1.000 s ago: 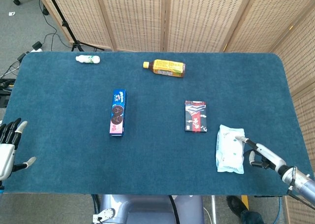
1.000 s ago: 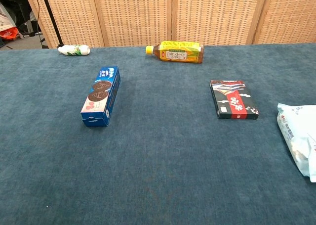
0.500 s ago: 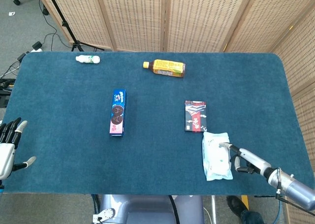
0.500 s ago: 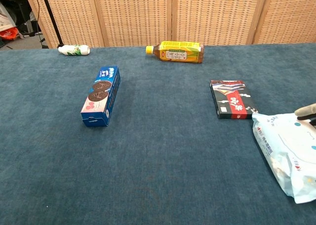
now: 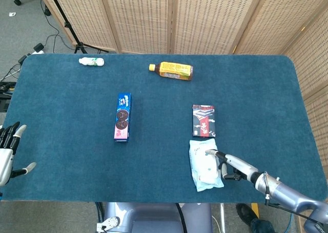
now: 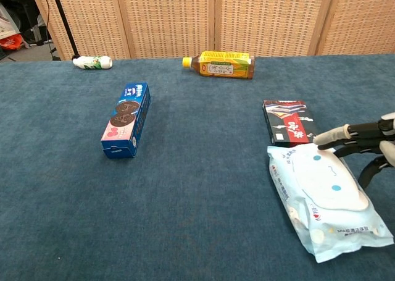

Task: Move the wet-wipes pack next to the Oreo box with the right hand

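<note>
The pale blue wet-wipes pack [image 5: 205, 165] [image 6: 324, 197] is near the table's front edge, right of centre, just in front of a black and red box. My right hand [image 5: 233, 167] [image 6: 364, 142] pushes the pack's right edge, with fingers stretched over its top and the thumb curled at its side. The blue Oreo box [image 5: 122, 117] [image 6: 127, 119] lies lengthwise at the left centre, well apart from the pack. My left hand [image 5: 7, 153] hangs open off the table's left front corner, seen only in the head view.
A black and red box [image 5: 203, 121] [image 6: 291, 123] lies right behind the pack. A yellow tea bottle [image 5: 171, 70] [image 6: 219, 65] lies on its side at the back centre. A small white bottle [image 5: 91, 62] [image 6: 92, 62] lies at the back left.
My right hand has moved the wet-wipes pack leftward along the front of the table, from the right edge to just in front of the black and red box. The left hand stayed put.
</note>
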Tool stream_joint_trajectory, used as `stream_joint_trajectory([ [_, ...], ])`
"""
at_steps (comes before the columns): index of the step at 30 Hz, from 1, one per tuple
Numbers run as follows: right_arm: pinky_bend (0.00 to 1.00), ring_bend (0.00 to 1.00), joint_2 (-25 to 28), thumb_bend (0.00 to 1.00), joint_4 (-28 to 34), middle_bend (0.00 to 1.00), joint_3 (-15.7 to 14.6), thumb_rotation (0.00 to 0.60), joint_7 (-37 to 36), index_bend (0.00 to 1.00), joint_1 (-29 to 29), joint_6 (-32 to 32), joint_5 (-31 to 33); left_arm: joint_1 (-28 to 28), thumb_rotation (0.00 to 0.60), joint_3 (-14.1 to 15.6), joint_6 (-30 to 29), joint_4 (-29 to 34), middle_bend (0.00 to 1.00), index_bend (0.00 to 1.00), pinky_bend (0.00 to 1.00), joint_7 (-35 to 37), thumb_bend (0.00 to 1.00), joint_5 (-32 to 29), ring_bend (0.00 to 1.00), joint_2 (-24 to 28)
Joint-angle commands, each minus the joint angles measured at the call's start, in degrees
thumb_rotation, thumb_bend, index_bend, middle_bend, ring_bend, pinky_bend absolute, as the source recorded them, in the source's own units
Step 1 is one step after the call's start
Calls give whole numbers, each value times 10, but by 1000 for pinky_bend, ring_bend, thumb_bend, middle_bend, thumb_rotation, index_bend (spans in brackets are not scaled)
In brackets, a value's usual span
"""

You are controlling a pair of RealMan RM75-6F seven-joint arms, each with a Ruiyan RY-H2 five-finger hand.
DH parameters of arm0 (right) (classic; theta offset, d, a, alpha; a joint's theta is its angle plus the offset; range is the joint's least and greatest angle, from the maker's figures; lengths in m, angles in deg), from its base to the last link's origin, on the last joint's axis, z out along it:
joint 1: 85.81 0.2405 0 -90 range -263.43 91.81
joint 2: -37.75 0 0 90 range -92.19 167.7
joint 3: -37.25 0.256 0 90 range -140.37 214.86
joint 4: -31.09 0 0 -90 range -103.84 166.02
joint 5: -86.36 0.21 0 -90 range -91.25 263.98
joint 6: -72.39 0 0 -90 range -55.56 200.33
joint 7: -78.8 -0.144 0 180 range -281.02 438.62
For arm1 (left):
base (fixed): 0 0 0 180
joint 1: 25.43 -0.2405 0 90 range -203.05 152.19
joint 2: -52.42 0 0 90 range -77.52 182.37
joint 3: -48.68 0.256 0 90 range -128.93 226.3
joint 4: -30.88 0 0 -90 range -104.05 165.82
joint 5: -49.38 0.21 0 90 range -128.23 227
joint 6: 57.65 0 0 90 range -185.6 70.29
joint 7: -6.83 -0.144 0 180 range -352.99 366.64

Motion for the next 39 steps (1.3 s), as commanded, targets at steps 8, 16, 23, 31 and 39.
stream_joint_trajectory([
  [8,260,0,-9,1000,30,0,20,600,20,0,29,-44,27,1,600,-1,3,1,0,0,0,-4,0,-3,0,-1],
  [16,260,0,-29,1000,59,0,50,600,37,0,55,-77,57,4,600,-2,8,1,0,0,0,-8,0,-7,0,-2],
  [23,260,0,-50,1000,75,0,79,600,68,0,84,-126,105,4,600,-2,8,2,0,0,0,-7,0,-8,0,-1],
  [31,260,0,-77,1000,85,0,122,600,139,2,102,-144,186,5,600,-2,9,1,0,0,0,-1,0,-8,0,1],
  [39,248,0,-58,893,117,0,135,600,203,5,86,-109,192,6,600,-4,13,1,0,0,0,5,0,-13,0,4],
])
